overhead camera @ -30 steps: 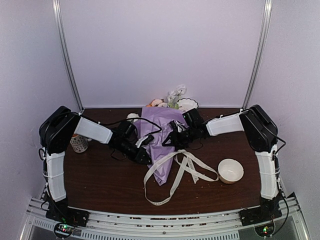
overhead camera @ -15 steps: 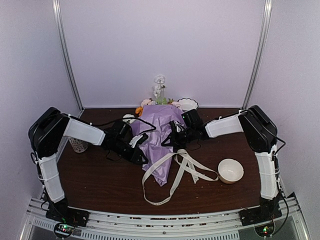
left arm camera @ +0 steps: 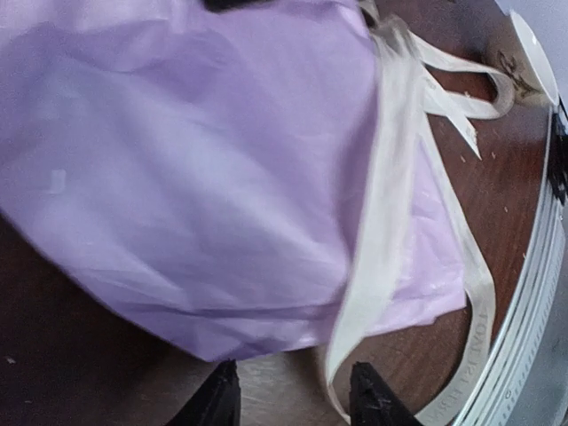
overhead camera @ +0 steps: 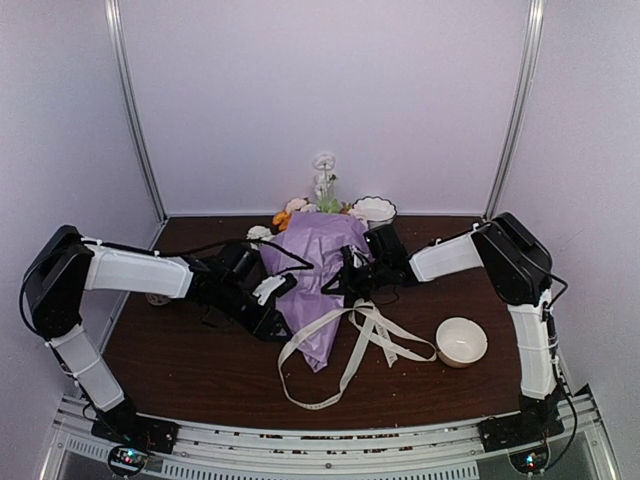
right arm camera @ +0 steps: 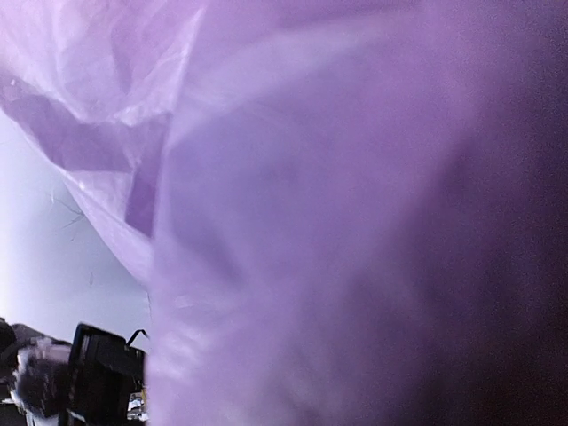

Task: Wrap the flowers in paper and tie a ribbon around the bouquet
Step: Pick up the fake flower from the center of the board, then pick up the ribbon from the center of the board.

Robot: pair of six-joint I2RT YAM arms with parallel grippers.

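The bouquet [overhead camera: 318,265] is a purple paper cone tilted up, its tip on the table. The flowers [overhead camera: 322,190] poke out of the wide end towards the back wall. The cream ribbon [overhead camera: 352,345] drapes across the cone's lower part and loops onto the table. My left gripper [overhead camera: 272,303] sits at the cone's left side. In the left wrist view it [left arm camera: 293,404] stands open at the paper's edge, with the ribbon [left arm camera: 390,186] between its fingers. My right gripper [overhead camera: 345,283] presses into the cone's right side. Paper [right arm camera: 337,231] fills the right wrist view and hides its fingers.
A white bowl [overhead camera: 461,341] stands at the front right, and its rim [left arm camera: 532,44] shows in the left wrist view. A scalloped bowl [overhead camera: 374,210] sits at the back behind the bouquet. A small mug [overhead camera: 155,297] is half hidden behind my left arm. The table's metal front rail [overhead camera: 320,435] runs below.
The bouquet's wide end has risen, lifting the flowers up against the back wall. My left gripper has opened and come off the paper. My right gripper has shut on the cone.
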